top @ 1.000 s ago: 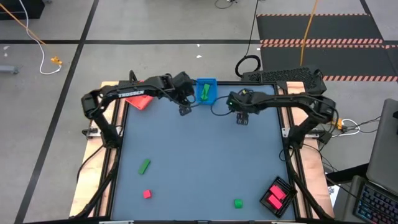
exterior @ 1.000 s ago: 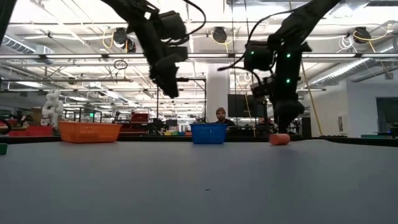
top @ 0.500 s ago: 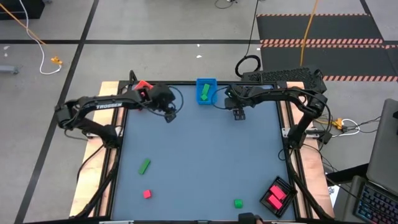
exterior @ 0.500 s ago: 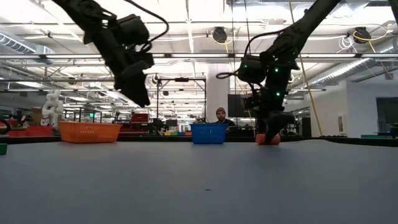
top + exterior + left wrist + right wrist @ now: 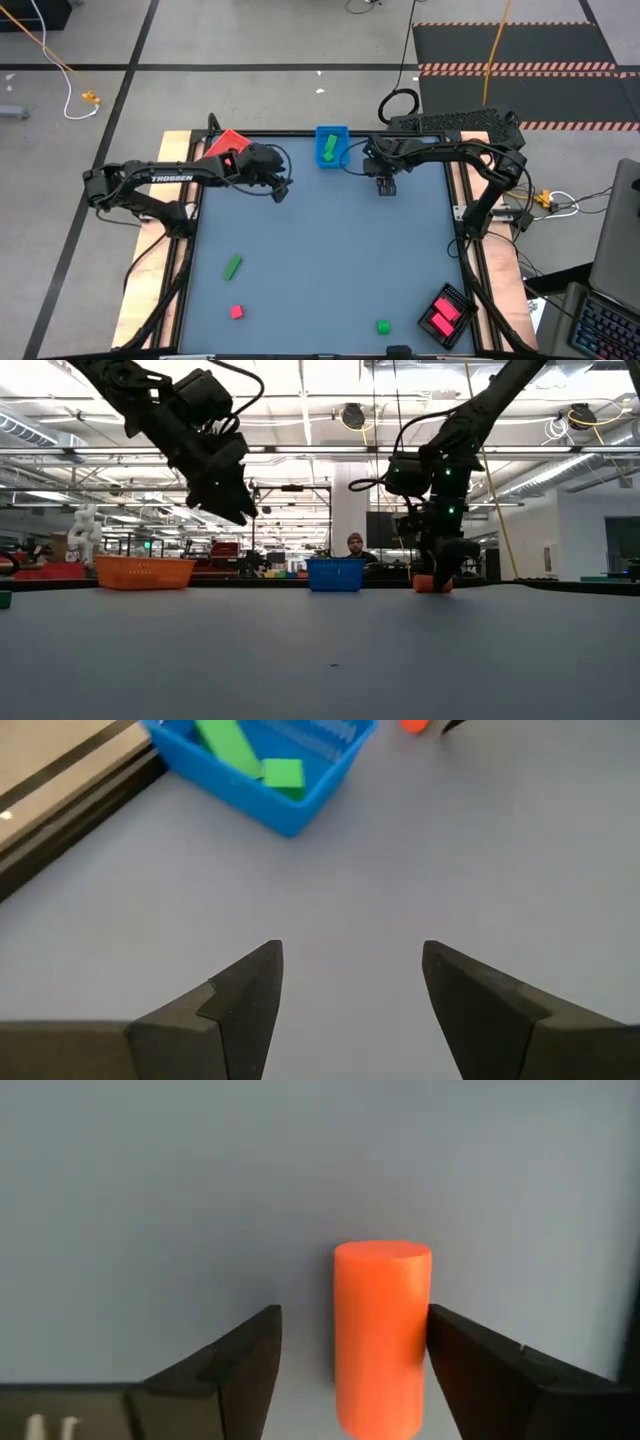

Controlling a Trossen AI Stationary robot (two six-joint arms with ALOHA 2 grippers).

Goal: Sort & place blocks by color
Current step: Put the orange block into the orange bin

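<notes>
Green and red blocks lie scattered along the near edge of the grey table (image 5: 320,250): a green cube (image 5: 383,327), a red cube (image 5: 237,312) and, a little farther in, a green bar (image 5: 232,267). At the near right corner a black tray (image 5: 447,315) holds two pink blocks (image 5: 440,320).

Farther back, the left gripper (image 5: 281,193) hangs above bare tabletop near the red tray (image 5: 226,146), its fingers (image 5: 243,997) spread with nothing between them. White lettering along that arm looks like "TROSSEN", too small to be sure.

The right gripper (image 5: 386,187) is down at the table near the far edge, its fingers (image 5: 232,1362) spread to either side of an orange cylinder (image 5: 381,1330) lying on the surface; one finger is just beside it, the other apart, and I cannot tell if either touches.

At the far edge, between the arms, the blue tray (image 5: 332,146) holds green blocks (image 5: 245,757). In the low view a person (image 5: 354,547) shows beyond the table.
</notes>
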